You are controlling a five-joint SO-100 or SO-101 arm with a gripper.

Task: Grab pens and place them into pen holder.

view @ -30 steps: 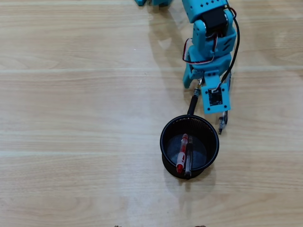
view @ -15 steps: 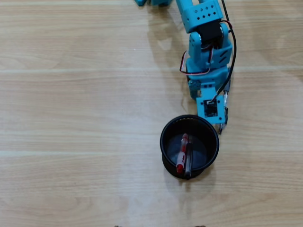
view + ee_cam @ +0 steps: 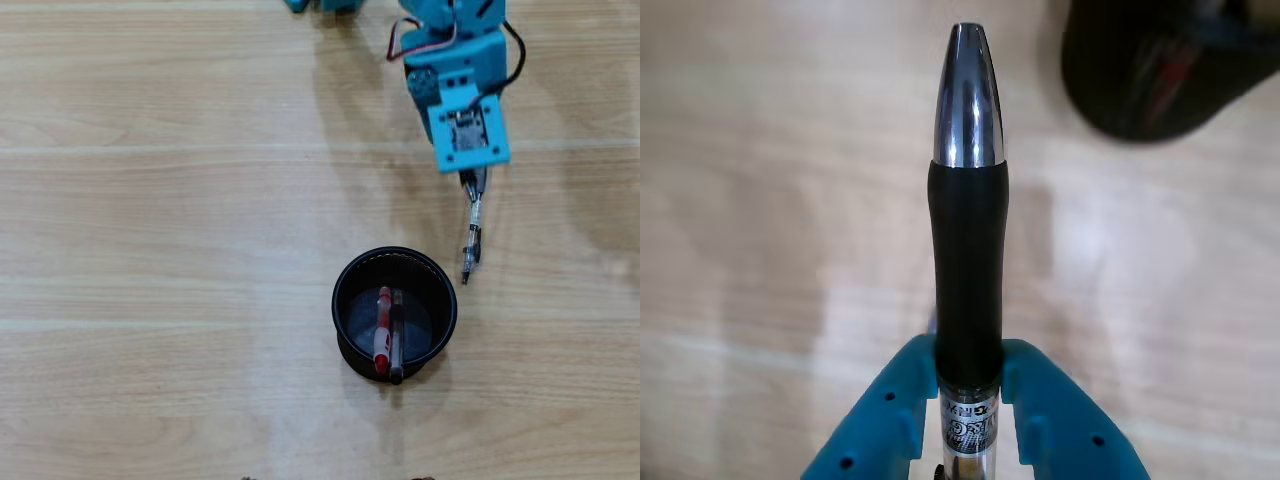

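Observation:
In the wrist view my gripper (image 3: pixel 968 352) is shut on a black pen (image 3: pixel 966 250) with a chrome tip, which points away from me above the table. The black mesh pen holder (image 3: pixel 1140 100) shows blurred at that view's upper right. From overhead, the pen holder (image 3: pixel 345 280) stands at centre right, holding a red pen (image 3: pixel 381 335) and a dark pen (image 3: pixel 397 340) side by side. A grey-and-clear pen (image 3: pixel 472 232) lies on the table just right of the holder. The blue wrist (image 3: pixel 465 125) hides the fingers and the held pen from overhead.
The blue arm comes in from the top edge of the overhead view, right of centre. Light wooden tabletop (image 3: pixel 160 250) stretches bare to the left of the holder and below it.
The arm has drawn back toward the top of the overhead view, taking the black pen from beside the holder. The holder shifted slightly left. The grey-and-clear pen stayed put.

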